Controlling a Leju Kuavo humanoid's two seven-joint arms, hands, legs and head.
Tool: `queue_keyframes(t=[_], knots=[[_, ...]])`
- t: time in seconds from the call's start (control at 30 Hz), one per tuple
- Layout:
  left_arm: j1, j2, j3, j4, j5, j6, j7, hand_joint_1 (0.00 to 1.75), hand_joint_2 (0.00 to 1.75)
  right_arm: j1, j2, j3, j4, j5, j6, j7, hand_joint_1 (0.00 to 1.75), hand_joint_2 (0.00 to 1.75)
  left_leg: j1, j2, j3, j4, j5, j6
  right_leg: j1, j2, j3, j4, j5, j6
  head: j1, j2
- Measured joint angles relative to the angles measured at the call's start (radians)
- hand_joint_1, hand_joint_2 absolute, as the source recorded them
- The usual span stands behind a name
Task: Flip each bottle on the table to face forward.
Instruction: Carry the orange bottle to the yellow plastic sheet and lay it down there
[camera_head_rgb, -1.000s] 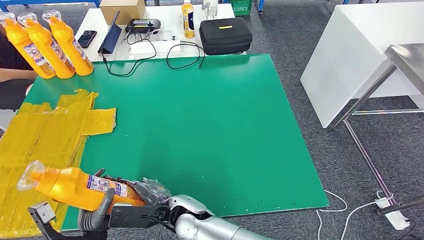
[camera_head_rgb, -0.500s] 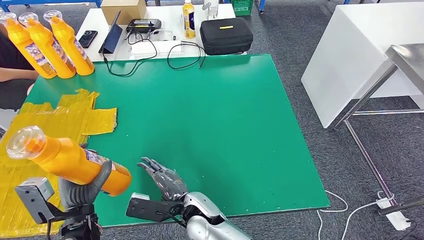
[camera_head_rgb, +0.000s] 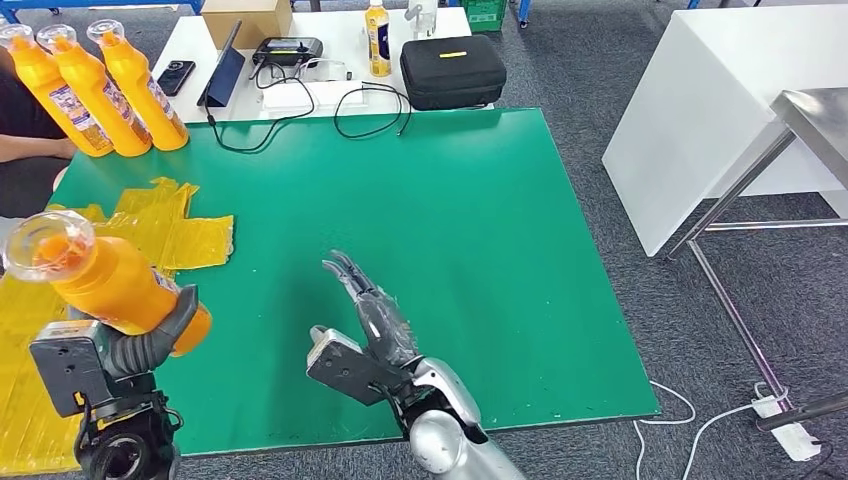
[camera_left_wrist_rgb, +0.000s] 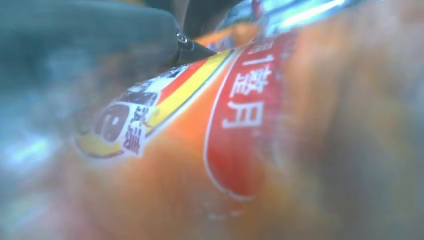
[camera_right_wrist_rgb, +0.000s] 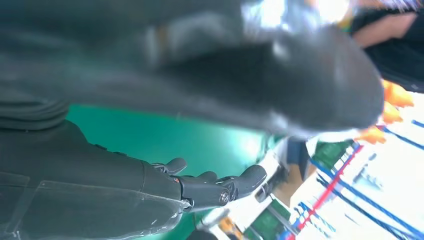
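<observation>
Green tabletop (camera_head_rgb: 430, 250) lies before me, wide and flat, with grey carpet floor (camera_head_rgb: 600, 60) around it. My left hand (camera_head_rgb: 150, 335) grips an orange bottle (camera_head_rgb: 95, 275) above the near left corner, over a patch of yellow tape sheets (camera_head_rgb: 110, 250) stuck on the green surface; the bottle is tilted, its clear cap pointing up and to the left. In the left wrist view its red and yellow label (camera_left_wrist_rgb: 235, 110) is very close and blurred. My right hand (camera_head_rgb: 370, 310) hovers over the near middle of the tabletop with fingers stretched apart, holding nothing. Three more orange bottles (camera_head_rgb: 95, 90) stand upright in a row at the far left corner. Behind is a white table (camera_head_rgb: 330, 30) with a black case (camera_head_rgb: 452, 70), cables and one small bottle (camera_head_rgb: 376, 38). At the right stands a white cabinet (camera_head_rgb: 720, 110).
</observation>
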Motion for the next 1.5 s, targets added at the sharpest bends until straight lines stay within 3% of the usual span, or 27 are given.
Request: queue_keyframes(t=[0.07, 0.17, 0.27, 0.33, 0.43, 0.47, 0.5, 0.63, 0.8, 1.03, 1.5], knots=[[-0.011, 0.015, 0.0, 0.007, -0.15, 0.1, 0.001, 1.75, 1.75, 0.006, -0.012, -0.016, -0.038, -0.013, -0.001, -0.009, 0.0, 0.0, 0.0, 0.0, 0.0, 0.0, 0.0, 0.0, 0.0, 0.0, 0.0, 0.0, 0.0, 0.0, 0.0, 0.0], [-0.044, 0.057, 0.005, 0.068, -0.545, 0.313, 0.056, 1.75, 1.75, 0.005, -0.034, -0.038, -0.074, -0.046, 0.003, -0.031, 0.0, 0.0, 0.0, 0.0, 0.0, 0.0, 0.0, 0.0, 0.0, 0.0, 0.0, 0.0, 0.0, 0.0, 0.0, 0.0], [-0.071, 0.128, 0.02, 0.151, -0.948, 0.399, 0.195, 1.75, 1.75, -0.003, -0.058, -0.047, -0.082, -0.09, 0.005, -0.06, 0.0, 0.0, 0.0, 0.001, 0.001, 0.0, 0.0, 0.0, 0.0, 0.0, 0.0, 0.0, 0.0, 0.0, 0.0, 0.0], [-0.088, 0.237, -0.032, 0.22, -1.076, 0.405, 0.436, 1.75, 1.75, -0.013, -0.076, -0.048, -0.082, -0.124, 0.004, -0.076, 0.0, 0.0, 0.001, 0.002, 0.002, 0.0, 0.0, 0.0, 0.001, 0.002, -0.001, 0.001, 0.0, 0.0, 0.0, 0.0], [-0.135, 0.445, -0.23, 0.36, -1.081, 0.406, 0.902, 1.75, 1.75, -0.033, -0.112, -0.046, -0.082, -0.18, 0.009, -0.09, 0.0, 0.0, 0.001, 0.002, 0.002, 0.0, 0.0, -0.001, 0.003, 0.003, -0.001, 0.002, 0.0, 0.0, -0.001, 0.0], [-0.146, 0.499, -0.296, 0.403, -1.078, 0.407, 0.98, 1.75, 1.75, -0.039, -0.125, -0.043, -0.082, -0.192, 0.01, -0.094, 0.0, 0.0, 0.002, 0.001, 0.002, 0.0, 0.001, -0.001, 0.002, 0.002, 0.0, 0.003, 0.0, 0.0, -0.001, 0.0], [-0.152, 0.542, -0.349, 0.444, -1.079, 0.407, 1.006, 1.75, 1.75, -0.044, -0.135, -0.039, -0.082, -0.2, 0.008, -0.098, 0.0, 0.0, 0.002, 0.001, 0.001, 0.0, 0.001, -0.001, 0.002, 0.001, 0.0, 0.004, 0.0, 0.0, 0.0, 0.0], [-0.157, 0.642, -0.412, 0.574, -1.08, 0.409, 0.887, 1.75, 1.75, -0.049, -0.161, -0.023, -0.082, -0.212, 0.004, -0.103, 0.0, 0.0, 0.003, 0.003, 0.001, 0.0, 0.001, -0.002, 0.002, 0.003, -0.001, 0.004, 0.0, 0.0, 0.0, 0.0], [-0.17, 0.707, -0.413, 0.674, -1.079, 0.411, 0.854, 1.75, 1.75, -0.057, -0.18, -0.013, -0.082, -0.221, 0.002, -0.101, 0.0, 0.0, 0.002, 0.001, 0.0, 0.0, 0.001, -0.002, 0.002, 0.002, -0.001, 0.002, 0.0, 0.0, 0.0, 0.0], [-0.172, 0.733, -0.413, 0.742, -1.079, 0.412, 0.843, 1.75, 1.75, -0.06, -0.19, -0.01, -0.082, -0.224, -0.001, -0.101, 0.0, 0.0, 0.002, 0.001, 0.0, 0.0, 0.001, -0.002, 0.002, 0.002, -0.001, 0.002, 0.0, 0.0, 0.0, 0.0], [-0.174, 0.74, -0.413, 0.773, -1.079, 0.413, 0.841, 1.75, 1.75, -0.06, -0.194, -0.009, -0.082, -0.225, -0.001, -0.102, 0.0, 0.0, 0.002, 0.001, 0.0, 0.0, 0.001, -0.002, 0.002, 0.002, -0.001, 0.002, 0.0, 0.0, 0.0, 0.0]])
